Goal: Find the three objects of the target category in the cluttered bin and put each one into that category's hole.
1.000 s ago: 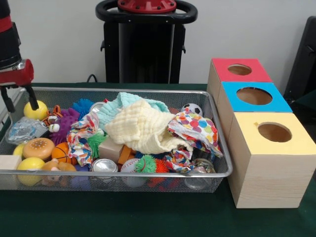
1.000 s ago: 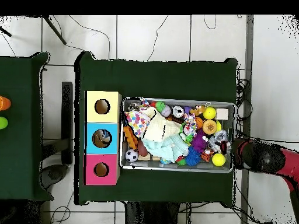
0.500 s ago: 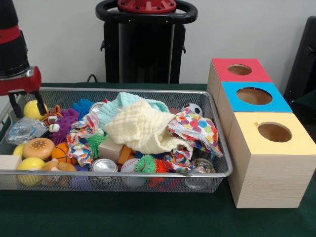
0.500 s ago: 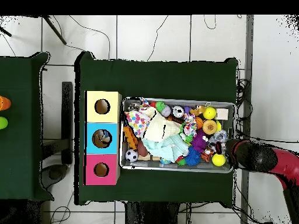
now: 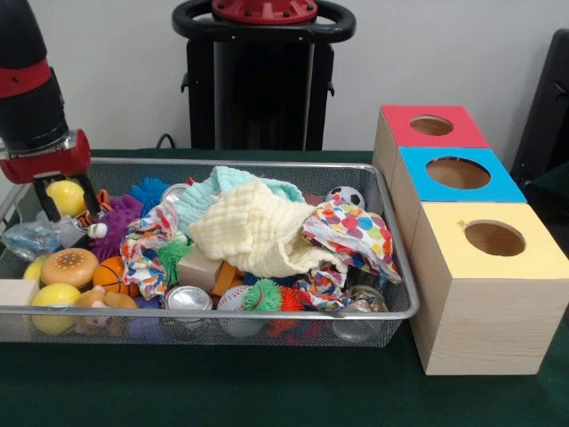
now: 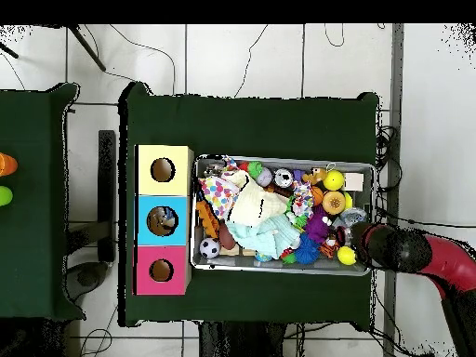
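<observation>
At the upper left of the front view the end effector (image 5: 64,197) reaches down into the left end of the bin (image 5: 267,313), its two dark fingers spread in front of a yellow ball (image 5: 65,197). The ball sits behind them at the bin's far left corner. Whether the pads already touch it I cannot tell; the fingers look parted, not clenched. The target category is not stated, so taking the ball as the wanted thing is only a judgement from where the end effector stands. A ball has no long axis, so the approach angle should matter little.

A clear crinkled wrapper lies in front and to the left of the ball; moving right, a purple spiky toy (image 5: 117,222) and an orange basketball (image 5: 108,274) crowd just beside the ball, then a cream cloth (image 5: 253,233) heaps over the bin's middle, with a polka-dot cloth (image 5: 354,233) at its right end.

Farthest right on the green counter (image 5: 267,391) stand three wooden boxes, topped red (image 5: 433,126), blue (image 5: 458,173) and yellow (image 5: 494,240), each with a round hole, well apart from the ball across the whole bin.

No brand, label or writing can be read anywhere.
</observation>
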Robot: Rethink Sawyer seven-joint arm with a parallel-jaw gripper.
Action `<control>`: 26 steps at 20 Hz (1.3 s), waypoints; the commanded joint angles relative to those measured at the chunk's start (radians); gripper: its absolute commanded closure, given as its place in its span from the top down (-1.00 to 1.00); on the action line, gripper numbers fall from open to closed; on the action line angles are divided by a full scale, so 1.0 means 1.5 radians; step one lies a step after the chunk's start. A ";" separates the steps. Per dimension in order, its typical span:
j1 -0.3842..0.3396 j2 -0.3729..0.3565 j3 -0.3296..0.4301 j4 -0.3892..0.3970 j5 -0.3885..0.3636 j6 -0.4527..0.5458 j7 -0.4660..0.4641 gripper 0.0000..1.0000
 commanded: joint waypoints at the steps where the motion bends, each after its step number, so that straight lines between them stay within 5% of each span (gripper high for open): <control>1: 0.017 0.013 -0.014 -0.050 -0.008 0.038 -0.111 1.00; 11: 0.041 0.004 -0.008 -0.112 0.037 0.148 -0.139 1.00; 26: 0.061 0.001 -0.010 -0.119 0.045 0.144 -0.118 1.00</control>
